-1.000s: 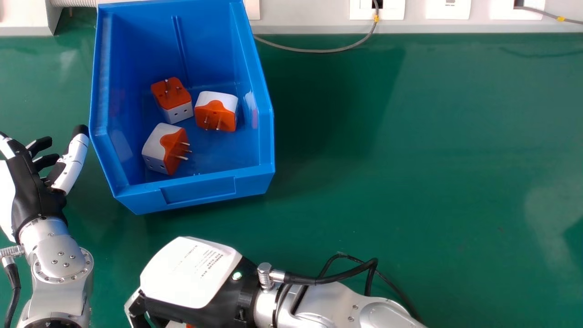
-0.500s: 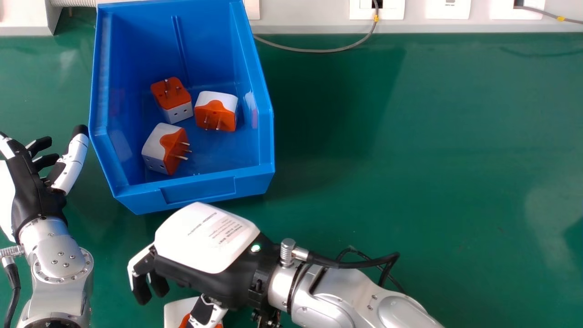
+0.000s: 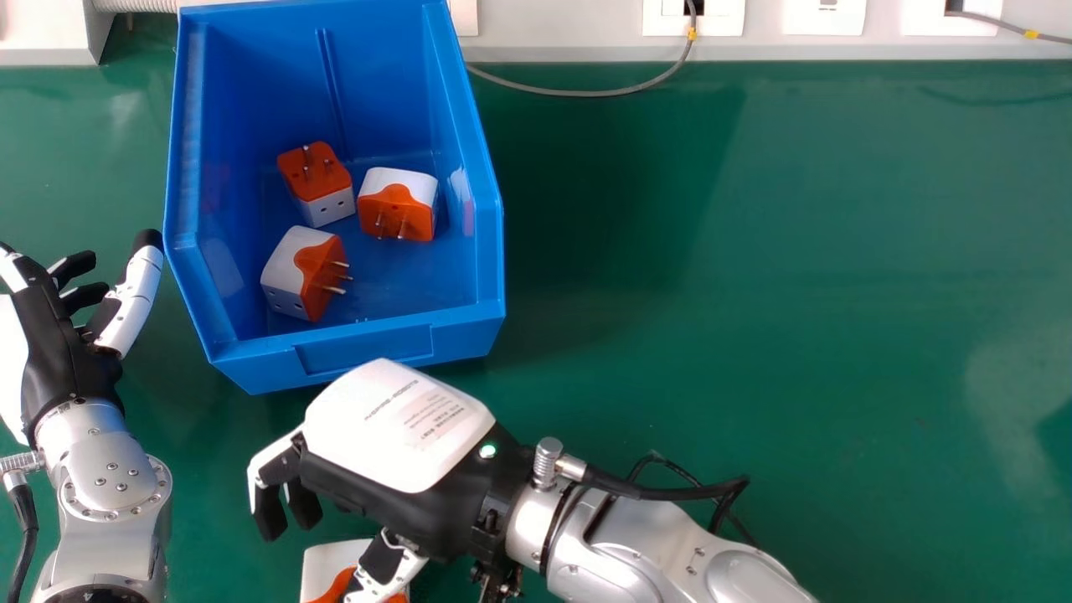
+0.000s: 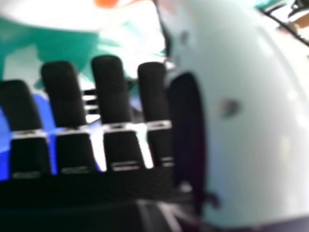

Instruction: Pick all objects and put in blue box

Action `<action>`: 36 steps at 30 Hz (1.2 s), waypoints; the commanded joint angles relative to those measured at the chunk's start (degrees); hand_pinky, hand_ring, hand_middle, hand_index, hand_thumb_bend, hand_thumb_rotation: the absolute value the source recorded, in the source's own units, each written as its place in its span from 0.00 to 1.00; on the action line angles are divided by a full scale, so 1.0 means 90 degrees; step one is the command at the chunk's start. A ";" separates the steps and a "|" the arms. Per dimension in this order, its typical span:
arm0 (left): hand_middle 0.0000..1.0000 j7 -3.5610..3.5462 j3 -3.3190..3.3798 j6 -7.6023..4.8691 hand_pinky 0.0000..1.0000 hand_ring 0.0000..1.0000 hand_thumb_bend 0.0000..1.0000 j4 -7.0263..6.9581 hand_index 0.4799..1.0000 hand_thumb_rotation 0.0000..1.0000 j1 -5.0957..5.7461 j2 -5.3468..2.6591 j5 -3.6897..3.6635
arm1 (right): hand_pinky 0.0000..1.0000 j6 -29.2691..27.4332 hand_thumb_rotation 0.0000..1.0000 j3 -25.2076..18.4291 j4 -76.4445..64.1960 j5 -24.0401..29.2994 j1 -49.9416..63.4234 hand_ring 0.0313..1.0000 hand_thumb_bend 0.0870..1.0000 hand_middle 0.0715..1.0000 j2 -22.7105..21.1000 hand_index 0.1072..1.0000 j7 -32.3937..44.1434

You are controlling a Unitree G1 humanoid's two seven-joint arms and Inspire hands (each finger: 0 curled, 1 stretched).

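The left hand (image 3: 67,356) rests palm inward beside the near left side of the box (image 3: 368,347), its fingers loose and holding nothing, the silver forearm running back to the bottom edge of the head view. Inside the box are three plugs: a white and orange one (image 3: 289,272) nearest its front wall, a second (image 3: 316,176) farther in with its pins up, and a third (image 3: 398,205) towards the right wall.

The loose plug (image 3: 331,565) sits on the table (image 3: 754,318) in front of the box, cut by the bottom edge of the head view. It should be light, stiff and fairly tough, its smooth casing a little slippery; the pins would make a poor hold. I would take it across two opposite flat sides, thumb against fingers, keeping clear of any pins.

The right hand (image 3: 410,444) is just above and beside that plug, back upward, fingers slanting down to the left and relaxed, with nothing in their grasp. Its thumb overlaps the plug in the head view; whether they touch I cannot tell. The forearm slopes away to the lower right. The hand probably needs to lower and come back over the plug before closing.
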 commanded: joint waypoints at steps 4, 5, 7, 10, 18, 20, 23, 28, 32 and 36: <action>0.82 -0.0032 -0.0039 0.0080 0.60 0.75 0.63 0.0030 0.75 0.54 0.0013 -0.0056 0.0029 | 0.36 -0.0299 0.00 -0.0261 -0.0326 0.0205 -0.0001 0.38 0.47 0.44 0.0003 0.47 -0.0396; 0.82 -0.0034 -0.0038 0.0083 0.60 0.75 0.63 0.0031 0.75 0.54 0.0010 -0.0057 0.0027 | 0.36 -0.0346 0.00 -0.0295 -0.0354 0.0222 0.0018 0.38 0.47 0.45 0.0004 0.47 -0.0461; 0.82 -0.0041 -0.0038 0.0071 0.60 0.75 0.63 0.0065 0.75 0.54 -0.0002 -0.0054 0.0024 | 0.36 -0.0438 0.00 -0.0368 -0.0453 0.0279 0.0058 0.38 0.47 0.45 -0.0006 0.47 -0.0572; 0.82 -0.0058 -0.0039 0.0057 0.60 0.75 0.63 0.0138 0.75 0.54 -0.0024 -0.0037 0.0025 | 0.35 -0.0601 0.00 -0.0528 -0.0679 0.0374 0.0113 0.38 0.47 0.45 -0.0023 0.47 -0.0742; 0.82 -0.0075 -0.0029 0.0068 0.60 0.75 0.63 0.0067 0.75 0.54 -0.0012 -0.0055 0.0005 | 0.34 -0.0874 0.00 -0.0663 -0.0736 0.0358 0.0204 0.41 0.46 0.47 0.0026 0.46 -0.1215; 0.82 -0.0082 -0.0024 0.0062 0.60 0.75 0.63 0.0081 0.75 0.54 -0.0017 -0.0054 -0.0001 | 0.34 -0.0828 0.00 -0.0628 -0.0781 0.0399 0.0228 0.42 0.46 0.47 -0.0004 0.46 -0.1041; 0.82 -0.0090 -0.0025 0.0037 0.60 0.75 0.63 0.0138 0.75 0.54 -0.0030 -0.0043 0.0006 | 0.34 -0.0651 0.00 -0.0559 -0.0950 0.0353 0.0242 0.43 0.45 0.47 -0.0071 0.47 -0.0571; 0.82 -0.0085 -0.0024 0.0041 0.60 0.75 0.63 0.0088 0.75 0.55 -0.0017 -0.0054 0.0004 | 0.33 0.0277 0.00 -0.0378 -0.1729 -0.0109 0.0378 0.43 0.45 0.48 -0.0270 0.47 0.0819; 0.82 -0.0078 -0.0027 0.0041 0.60 0.75 0.63 0.0125 0.75 0.55 -0.0028 -0.0054 0.0011 | 0.46 0.1944 0.05 -0.0065 -0.2665 -0.0866 0.0370 0.59 0.63 0.66 -0.0153 0.62 0.3442; 0.82 -0.0084 -0.0023 0.0049 0.60 0.75 0.64 0.0146 0.75 0.55 -0.0041 -0.0052 0.0006 | 0.82 0.2342 0.26 -0.0021 -0.2857 -0.0777 0.0424 0.87 0.88 0.89 -0.0135 0.88 0.4061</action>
